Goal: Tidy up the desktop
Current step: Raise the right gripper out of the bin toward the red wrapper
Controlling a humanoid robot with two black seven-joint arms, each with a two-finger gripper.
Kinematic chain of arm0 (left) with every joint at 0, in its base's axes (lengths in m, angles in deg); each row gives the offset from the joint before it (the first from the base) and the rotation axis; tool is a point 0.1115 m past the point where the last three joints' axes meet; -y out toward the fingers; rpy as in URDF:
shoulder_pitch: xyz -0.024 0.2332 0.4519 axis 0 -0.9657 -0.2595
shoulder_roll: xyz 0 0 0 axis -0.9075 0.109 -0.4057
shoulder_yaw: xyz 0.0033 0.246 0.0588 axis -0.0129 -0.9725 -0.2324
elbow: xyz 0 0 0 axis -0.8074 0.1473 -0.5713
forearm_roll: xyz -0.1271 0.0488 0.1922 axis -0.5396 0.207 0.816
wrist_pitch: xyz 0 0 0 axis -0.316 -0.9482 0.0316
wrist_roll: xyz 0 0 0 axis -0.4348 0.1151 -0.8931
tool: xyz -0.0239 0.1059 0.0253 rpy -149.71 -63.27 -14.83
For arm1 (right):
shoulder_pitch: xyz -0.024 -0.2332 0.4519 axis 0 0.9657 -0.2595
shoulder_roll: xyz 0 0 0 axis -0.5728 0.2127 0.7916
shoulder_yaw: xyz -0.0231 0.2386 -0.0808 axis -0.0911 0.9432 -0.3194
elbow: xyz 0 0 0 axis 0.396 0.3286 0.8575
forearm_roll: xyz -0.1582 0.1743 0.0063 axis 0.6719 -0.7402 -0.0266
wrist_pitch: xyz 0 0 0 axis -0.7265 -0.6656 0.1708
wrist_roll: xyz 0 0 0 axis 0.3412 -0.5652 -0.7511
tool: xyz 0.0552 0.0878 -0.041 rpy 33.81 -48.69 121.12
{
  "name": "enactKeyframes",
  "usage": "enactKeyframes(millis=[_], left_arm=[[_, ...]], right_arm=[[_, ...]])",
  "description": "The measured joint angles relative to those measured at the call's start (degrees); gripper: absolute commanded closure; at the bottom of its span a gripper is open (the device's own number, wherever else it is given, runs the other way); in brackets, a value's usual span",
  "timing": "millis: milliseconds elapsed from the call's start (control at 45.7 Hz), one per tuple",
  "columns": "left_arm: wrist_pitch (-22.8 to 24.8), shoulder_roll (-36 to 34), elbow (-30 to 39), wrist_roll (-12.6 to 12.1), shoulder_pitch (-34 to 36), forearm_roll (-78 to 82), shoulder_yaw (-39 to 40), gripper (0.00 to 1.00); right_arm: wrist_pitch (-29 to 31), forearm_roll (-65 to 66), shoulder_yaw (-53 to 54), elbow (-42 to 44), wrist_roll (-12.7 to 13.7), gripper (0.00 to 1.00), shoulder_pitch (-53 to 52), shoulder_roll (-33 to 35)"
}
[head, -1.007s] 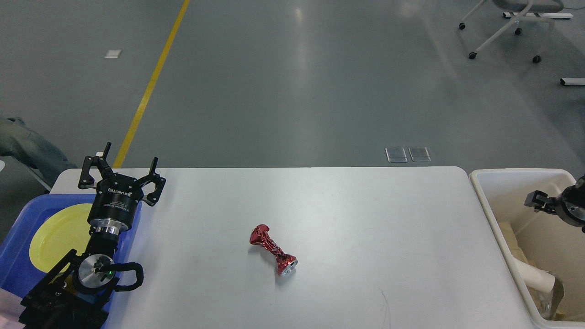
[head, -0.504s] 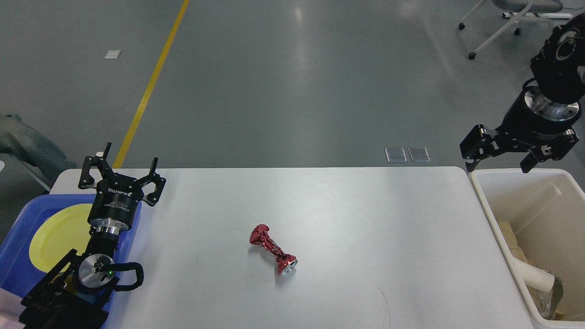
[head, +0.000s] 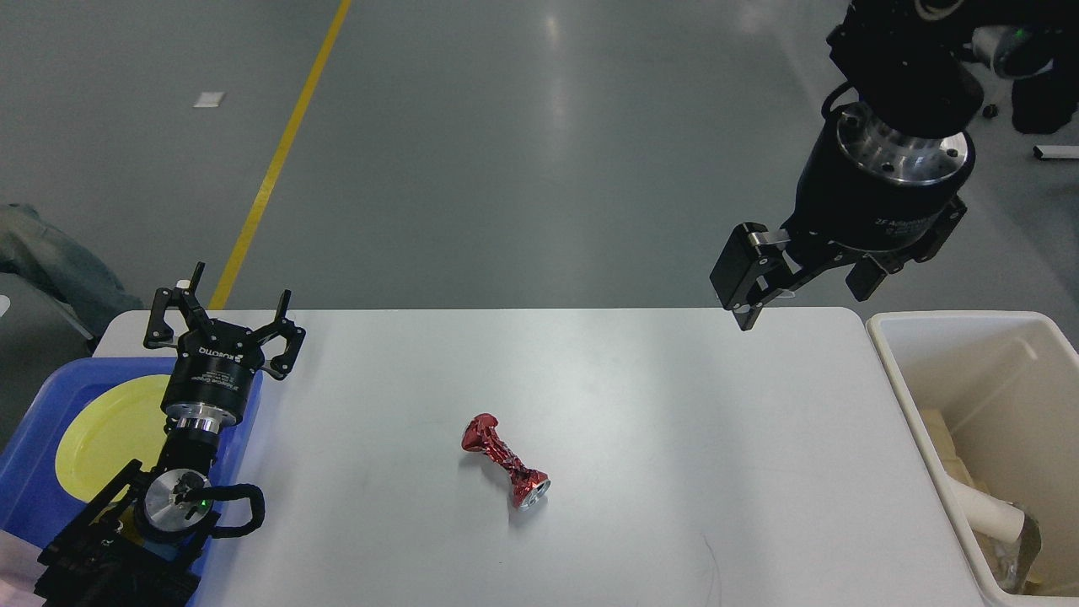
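The white desktop (head: 641, 396) fills the lower part of the head view. A crushed red can (head: 504, 461) lies on it near the middle. My left gripper (head: 238, 302) is open and empty above the desktop's far left corner, beside the blue tray. My right gripper (head: 801, 291) is open and empty, held high above the desktop's far right edge, well right of the can.
A blue tray (head: 38, 455) with a yellow plate (head: 110, 434) sits at the left edge under my left arm. A cream bin (head: 906, 396) holding paper waste stands off the desktop's right end. Grey floor with a yellow line lies beyond.
My right arm has risen out of the bin and swung left, now over the desktop's far right edge. The left arm and the can have not moved.
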Motion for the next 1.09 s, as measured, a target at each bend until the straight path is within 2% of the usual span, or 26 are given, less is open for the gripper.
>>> enactKeyframes(millis=[175,438,657,854,1095], left_arm=[[0.0,0.0,0.0,0.0,0.0,0.0,0.0,0.01],[0.0,0.0,0.0,0.0,0.0,0.0,0.0,0.01],[0.0,0.0,0.0,0.0,0.0,0.0,0.0,0.01],[0.0,0.0,0.0,0.0,0.0,0.0,0.0,0.01],[0.0,0.0,0.0,0.0,-0.03,0.0,0.0,0.01]], right_arm=[[0.0,-1.62,-4.42,-2.49,0.04,0.0,-4.18,-1.96],[-0.19,-5.89,-9.24,-2.64,-0.37,0.0,-3.27,-2.17],[-4.22,-11.21,-9.57,-2.63,-0.43,0.0,-1.82,-1.97],[-8.47,-10.9,-4.92,-0.8,-0.64,0.13,6.75,0.06],[-12.13,2.52,5.11,2.11,-0.79,0.13,15.82,1.12]])
